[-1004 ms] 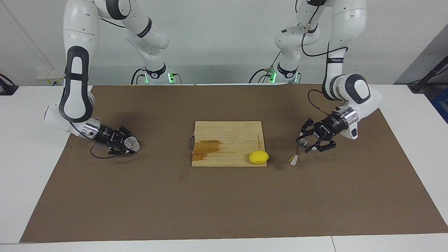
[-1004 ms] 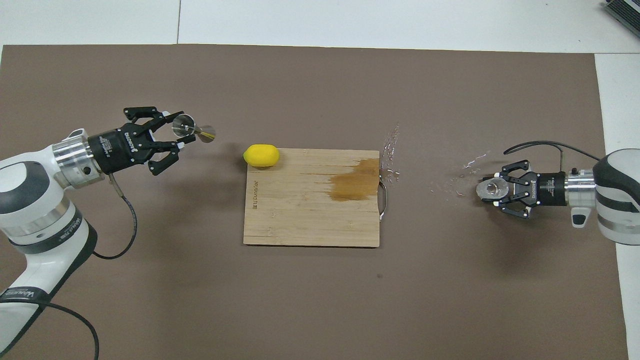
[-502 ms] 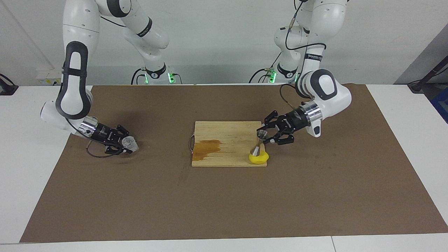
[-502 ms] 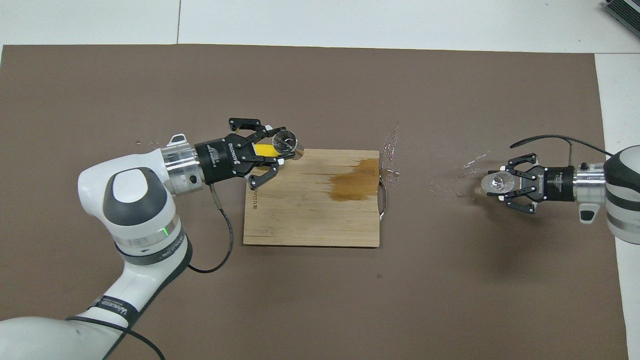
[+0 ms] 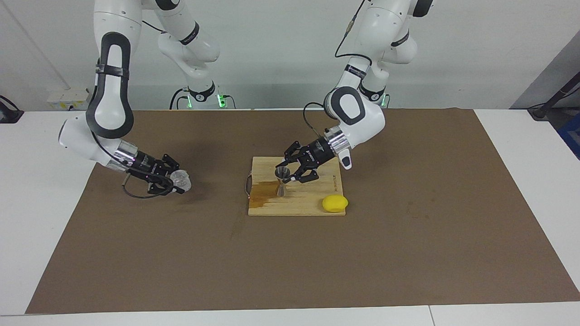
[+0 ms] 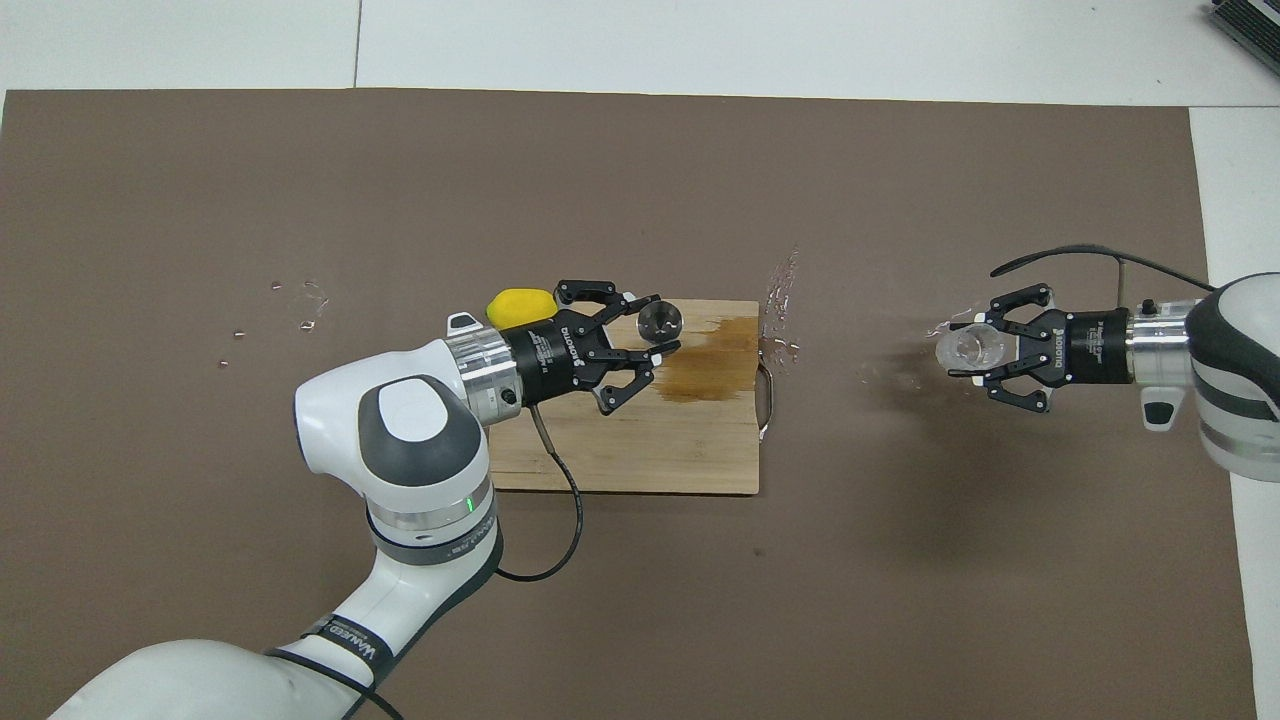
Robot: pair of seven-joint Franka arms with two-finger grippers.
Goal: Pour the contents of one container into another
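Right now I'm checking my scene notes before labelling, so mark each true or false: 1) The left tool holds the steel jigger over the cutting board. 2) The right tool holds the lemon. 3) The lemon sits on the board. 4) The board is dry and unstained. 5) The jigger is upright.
1) True: the left tool grips the steel jigger over the cutting board.
2) False: the right tool holds the clear cup.
3) True: the lemon rests at the board's corner.
4) False: it has a dark wet stain.
5) True.
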